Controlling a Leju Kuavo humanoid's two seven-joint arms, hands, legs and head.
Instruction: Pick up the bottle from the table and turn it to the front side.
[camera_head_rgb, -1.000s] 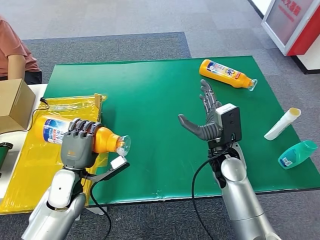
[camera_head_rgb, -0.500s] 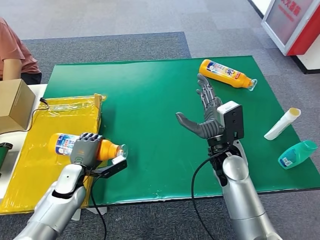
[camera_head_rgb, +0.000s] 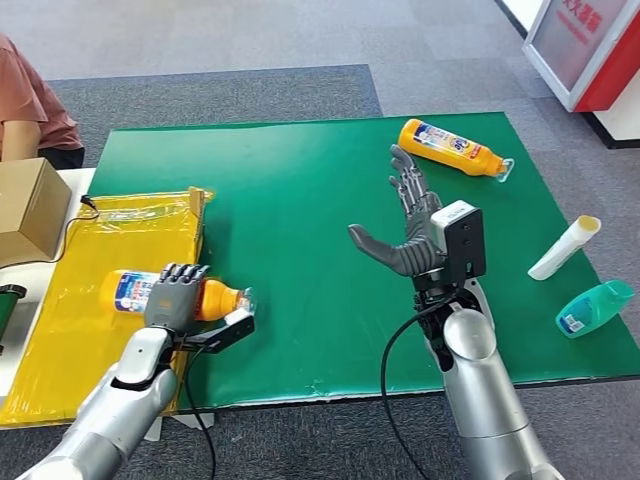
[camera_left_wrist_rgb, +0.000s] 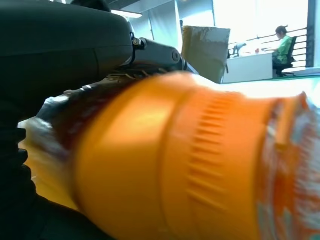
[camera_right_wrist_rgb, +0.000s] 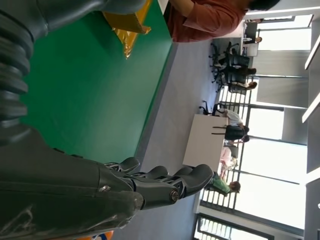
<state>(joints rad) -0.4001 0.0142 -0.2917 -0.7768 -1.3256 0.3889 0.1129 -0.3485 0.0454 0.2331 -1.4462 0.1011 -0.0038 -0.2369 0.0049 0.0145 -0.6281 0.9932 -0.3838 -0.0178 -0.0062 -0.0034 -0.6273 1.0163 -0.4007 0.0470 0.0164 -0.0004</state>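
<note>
My left hand (camera_head_rgb: 175, 293) grips an orange bottle (camera_head_rgb: 133, 291) with a blue and white label, lying sideways low over the yellow sheet (camera_head_rgb: 68, 340) at the green mat's left edge, its clear cap pointing right. Close up in the left wrist view, the orange bottle (camera_left_wrist_rgb: 181, 160) has my dark fingers (camera_left_wrist_rgb: 56, 45) wrapped over it. My right hand (camera_head_rgb: 407, 225) hovers open above the middle of the green mat (camera_head_rgb: 302, 210), fingers spread toward the far side. A second orange bottle (camera_head_rgb: 451, 147) lies on its side just beyond that hand. The right wrist view shows my open hand (camera_right_wrist_rgb: 158, 182) over the mat.
A white tube (camera_head_rgb: 564, 247) and a teal bottle (camera_head_rgb: 596, 306) lie at the mat's right edge. A cardboard box (camera_head_rgb: 29, 208) stands far left, with a person in a red shirt (camera_head_rgb: 30, 100) behind it. A red and white stand (camera_head_rgb: 589, 50) is at the far right.
My left hand has lowered the orange bottle toward the yellow sheet and drawn it nearer to me. My right hand has reached slightly farther toward the second bottle.
</note>
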